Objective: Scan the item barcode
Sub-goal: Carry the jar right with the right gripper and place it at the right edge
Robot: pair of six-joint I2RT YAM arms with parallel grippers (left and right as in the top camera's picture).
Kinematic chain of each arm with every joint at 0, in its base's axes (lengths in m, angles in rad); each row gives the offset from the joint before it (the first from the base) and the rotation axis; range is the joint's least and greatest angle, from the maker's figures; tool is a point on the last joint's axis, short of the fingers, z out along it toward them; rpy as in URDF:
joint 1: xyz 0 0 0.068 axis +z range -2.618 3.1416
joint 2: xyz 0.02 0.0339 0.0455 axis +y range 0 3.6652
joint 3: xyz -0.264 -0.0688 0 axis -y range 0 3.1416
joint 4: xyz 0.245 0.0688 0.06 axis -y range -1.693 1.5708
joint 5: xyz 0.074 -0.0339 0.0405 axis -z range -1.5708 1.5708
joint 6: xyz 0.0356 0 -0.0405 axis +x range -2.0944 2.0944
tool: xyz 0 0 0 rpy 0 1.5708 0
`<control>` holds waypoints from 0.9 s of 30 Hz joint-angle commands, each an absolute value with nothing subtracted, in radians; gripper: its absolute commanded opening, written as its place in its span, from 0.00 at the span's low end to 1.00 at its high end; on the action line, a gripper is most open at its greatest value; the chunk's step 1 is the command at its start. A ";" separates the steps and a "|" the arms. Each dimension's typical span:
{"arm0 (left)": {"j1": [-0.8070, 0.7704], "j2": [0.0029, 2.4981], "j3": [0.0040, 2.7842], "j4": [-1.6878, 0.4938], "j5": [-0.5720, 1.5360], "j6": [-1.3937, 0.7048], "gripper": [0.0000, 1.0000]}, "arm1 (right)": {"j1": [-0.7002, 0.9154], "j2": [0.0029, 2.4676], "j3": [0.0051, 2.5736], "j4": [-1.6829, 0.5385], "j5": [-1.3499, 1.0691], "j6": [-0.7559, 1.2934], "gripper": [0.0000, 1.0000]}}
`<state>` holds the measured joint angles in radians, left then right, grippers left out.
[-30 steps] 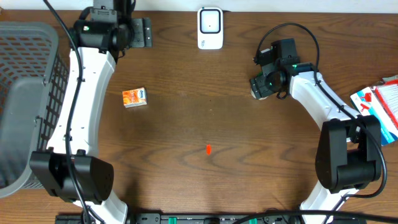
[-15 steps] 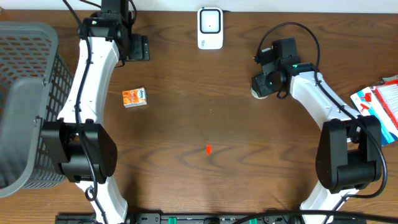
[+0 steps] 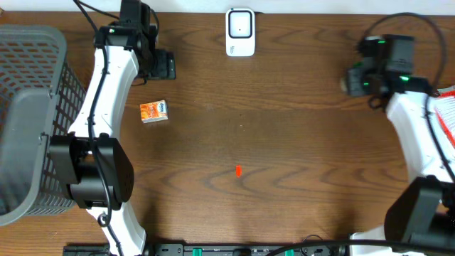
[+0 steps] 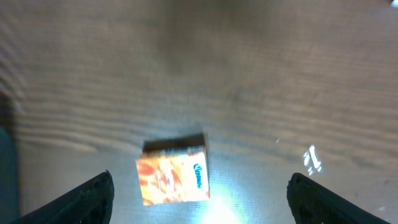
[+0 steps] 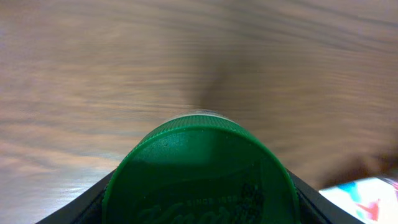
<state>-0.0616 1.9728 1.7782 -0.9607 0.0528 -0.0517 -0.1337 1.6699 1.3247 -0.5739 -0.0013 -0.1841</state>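
The green-lidded jar (image 5: 199, 171) is pinched in the right claw (image 5: 199, 200), up over the far right of the table (image 3: 284, 142) and well apart from the scanner (image 3: 240, 32). It looks rigid and fairly light. Its smooth round wall could slip or twist, so gripping just under the lid seems safest. The left claw (image 4: 200, 193) hangs spread above a small orange box (image 4: 173, 176).

green lid (image 5: 199, 168): near part cut by pic edge, body hidden
orange box (image 4: 172, 177): print blurred, can't read
right gripper (image 3: 353, 78): blurred in overhead view
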 commanded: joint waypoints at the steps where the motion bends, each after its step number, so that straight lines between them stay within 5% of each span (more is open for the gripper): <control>1: -0.064 1.968 1.724 -0.952 0.060 -0.044 0.88 | -0.201 1.647 1.328 -0.572 0.010 -0.169 0.48; 13: -0.064 1.968 1.644 -0.953 -0.071 -0.224 0.88 | -0.359 1.648 1.328 -0.563 0.010 -0.169 0.49; 14: -0.064 1.969 1.644 -0.953 -0.072 -0.223 0.98 | -0.371 1.648 1.328 -0.563 0.010 -0.169 0.49; 27: -0.065 1.970 1.642 -0.953 -0.064 -0.224 0.98 | -0.543 1.652 1.328 -0.502 -0.124 -0.161 0.51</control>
